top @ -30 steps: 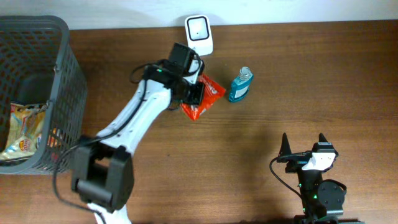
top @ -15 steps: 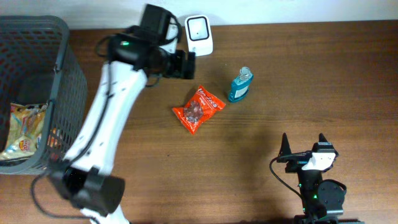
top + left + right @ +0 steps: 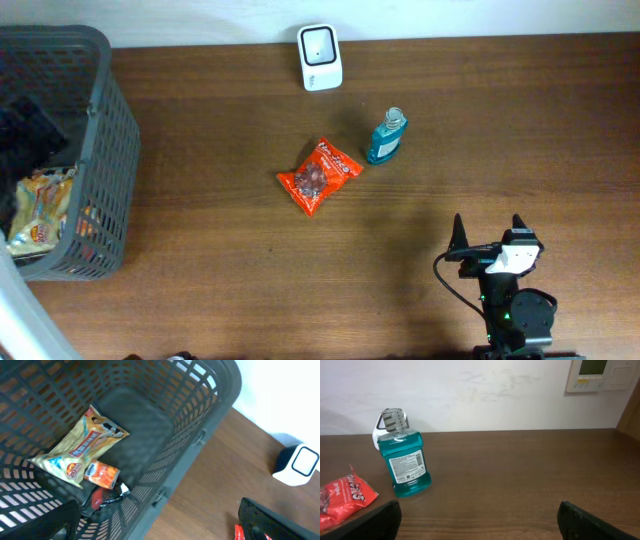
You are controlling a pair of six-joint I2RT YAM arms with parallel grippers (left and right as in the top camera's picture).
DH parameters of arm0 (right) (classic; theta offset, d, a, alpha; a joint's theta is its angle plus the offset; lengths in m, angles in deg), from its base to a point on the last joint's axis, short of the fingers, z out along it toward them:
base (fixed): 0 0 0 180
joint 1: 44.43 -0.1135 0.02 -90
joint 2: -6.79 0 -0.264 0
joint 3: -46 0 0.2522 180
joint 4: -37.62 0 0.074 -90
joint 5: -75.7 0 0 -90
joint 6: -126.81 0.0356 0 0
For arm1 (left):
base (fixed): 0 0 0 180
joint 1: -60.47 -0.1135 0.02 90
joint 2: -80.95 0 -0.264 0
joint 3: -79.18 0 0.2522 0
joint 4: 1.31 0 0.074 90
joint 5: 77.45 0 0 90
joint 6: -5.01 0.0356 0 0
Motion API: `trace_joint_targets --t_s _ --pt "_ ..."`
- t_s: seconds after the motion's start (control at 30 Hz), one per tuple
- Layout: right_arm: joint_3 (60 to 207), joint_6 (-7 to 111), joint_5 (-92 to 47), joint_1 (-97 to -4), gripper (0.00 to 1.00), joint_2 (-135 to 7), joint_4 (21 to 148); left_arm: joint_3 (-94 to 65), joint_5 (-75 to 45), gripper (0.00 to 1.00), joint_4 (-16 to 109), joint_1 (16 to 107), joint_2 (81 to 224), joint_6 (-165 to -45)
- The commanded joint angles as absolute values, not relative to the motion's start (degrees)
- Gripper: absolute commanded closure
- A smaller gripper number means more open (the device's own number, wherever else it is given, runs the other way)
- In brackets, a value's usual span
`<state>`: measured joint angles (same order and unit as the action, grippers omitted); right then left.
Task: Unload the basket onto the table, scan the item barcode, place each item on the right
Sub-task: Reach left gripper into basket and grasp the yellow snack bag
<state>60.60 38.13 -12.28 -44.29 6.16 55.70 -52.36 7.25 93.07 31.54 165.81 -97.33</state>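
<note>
**Left gripper (image 3: pixel 156 506) hovering over the basket (image 3: pixel 210 435), fingers spread wide, holding nothing**

The yellow bag (image 3: pixel 80 450) is lying on the basket floor, up and left of the gap between the fingers in the left wrist view. Its long axis is running diagonally from lower left to upper right (a small orange pack (image 3: pixel 102 475) is touching its lower end). The left arm is sitting much the nearer. The right gripper (image 3: pixel 487 226) is resting spread open and empty at the table's (image 3: pixel 200 280) near right, well apart. The scanner (image 3: pixel 320 57) is standing at the far edge, beyond a red pouch (image 3: pixel 318 175) and a blue bottle (image 3: pixel 386 138). The bag is looking like the next item for scanning.
</note>
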Motion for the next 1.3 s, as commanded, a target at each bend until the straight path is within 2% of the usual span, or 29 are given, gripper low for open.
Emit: trace_joint_targets --t_s 0.0,0.23,0.27,0.33,0.4,0.43,0.6,0.63,0.73,0.93,1.07,1.13,1.17,1.2,1.27 --pt "60.1 38.3 -12.4 -44.0 0.02 6.6 55.9 -52.8 7.0 0.01 93.2 31.1 166.6 -98.3" --pt "60.1 38.3 -12.4 -44.0 0.02 6.6 55.9 -52.8 8.6 0.01 91.3 31.0 171.6 -98.3" --pt "60.1 38.3 -12.4 -44.0 0.02 6.6 55.9 -52.8 10.5 0.01 90.6 31.0 172.7 -98.3" --pt "60.1 38.3 -12.4 -44.0 0.02 6.6 55.9 -52.8 22.9 0.01 90.4 30.9 176.8 -107.2" --pt "60.1 38.3 -12.4 -44.0 0.02 6.6 55.9 -52.8 30.3 0.01 87.4 30.9 181.6 -108.0" --pt "60.1 38.3 -12.4 -44.0 0.02 6.6 55.9 -52.8 31.9 0.01 85.6 30.6 184.3 -104.6" --pt "60.1 38.3 -12.4 -44.0 0.02 6.6 55.9 -52.8 31.8 0.01 85.6 27.3 195.1 -91.9" --pt "60.1 38.3 -12.4 -44.0 0.02 6.6 55.9 -52.8 31.8 0.03 86.1 26.4 197.4 -86.3" --pt "60.1 38.3 -12.4 -44.0 0.02 6.6 55.9 -52.7 26.2 0.15 86.7 25.3 201.2 -79.2" --pt "60.1 38.3 -12.4 -44.0 0.02 6.6 55.9 -51.1 25.8 0.08 88.1 24.7 208.0 -78.9" --pt "60.1 38.3 -12.4 -44.0 0.02 6.6 55.9 -44.5 25.9 0.08 84.4 24.0 208.0 -78.9" --pt "60.1 38.3 -12.4 -44.0 0.02 6.6 55.9 -42.0 25.9 0.16 82.2 23.4 208.0 -78.9" --pt "60.1 38.3 -12.4 -44.0 0.02 6.6 55.9 -41.5 25.9 0.33 81.4 23.3 208.0 -78.9" --pt "60.1 38.3 -12.4 -44.0 0.02 6.6 55.9 -41.5 25.9 0.53 81.0 23.1 208.0 -78.9" --pt "60.1 38.3 -12.4 -44.0 0.01 6.6 55.9 -41.5 28.9 0.81 80.2 23.1 208.0 -78.9"
